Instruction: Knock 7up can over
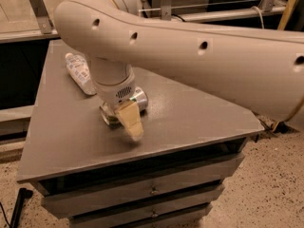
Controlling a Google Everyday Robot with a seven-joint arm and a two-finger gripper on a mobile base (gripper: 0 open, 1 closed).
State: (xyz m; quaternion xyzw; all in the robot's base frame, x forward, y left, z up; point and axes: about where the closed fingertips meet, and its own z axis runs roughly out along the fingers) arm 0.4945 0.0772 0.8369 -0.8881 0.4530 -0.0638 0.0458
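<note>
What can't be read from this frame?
- Pincer, low over the table by the 7up can: contact with the can is hidden, camera view.
- 7up can: mostly behind the wrist; lettering hidden.
- Bottle: near end behind the arm; label text not legible.
- Table's far right: covered by the arm.
</note>
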